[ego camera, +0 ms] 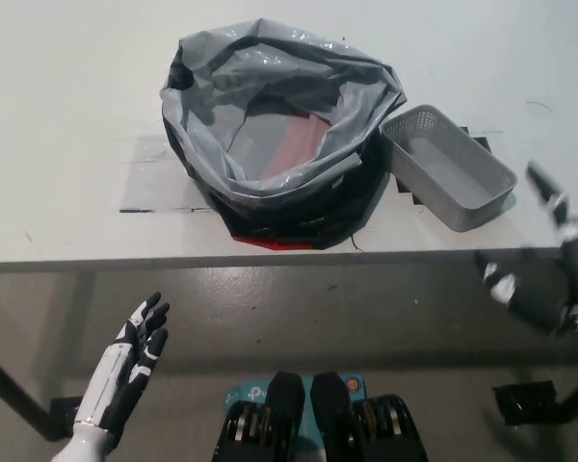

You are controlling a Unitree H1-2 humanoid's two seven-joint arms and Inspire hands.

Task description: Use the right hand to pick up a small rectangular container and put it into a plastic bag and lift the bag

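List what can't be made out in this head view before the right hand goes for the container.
- Inside of the plastic bag: something reddish shows at the bottom, but the folds hide what it is.
- What the bag sits in: its grey plastic covers all but a dark and red edge below.
- Right hand: motion-blurred and partly cut by the right edge.
- Container: fine wall pattern too small to read.
- Left hand, open, rests lower left.

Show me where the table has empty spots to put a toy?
The white table is bare left of the plastic bag, and behind it. It is crowded on the right, where the grey container sits against the bag.
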